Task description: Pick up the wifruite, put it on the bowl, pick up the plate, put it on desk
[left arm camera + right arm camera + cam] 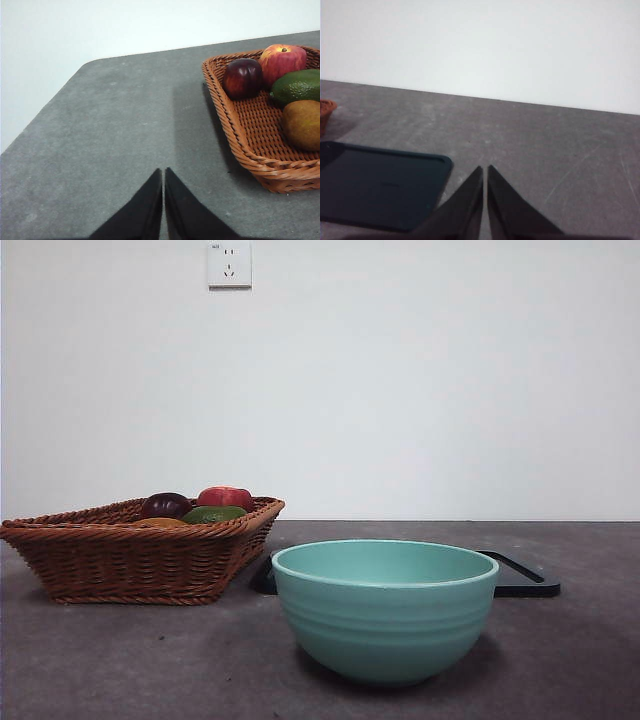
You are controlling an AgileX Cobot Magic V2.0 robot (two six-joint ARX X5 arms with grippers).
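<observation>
Waiting above the tabletop (pixel 110 130), we keep our left claw (pixel 163 200) and right claw (pixel 485 200) pressed together, holding nothing. The wifruite (pixel 302 125) lies in the wicker basket (pixel 250 145), at about two o'clock from the left claw and well apart. We judge it may roll from a poor pinch, or the avocado (pixel 297 86) touching it gets pushed. The bowl (pixel 385 615) stands empty beside the basket.
</observation>
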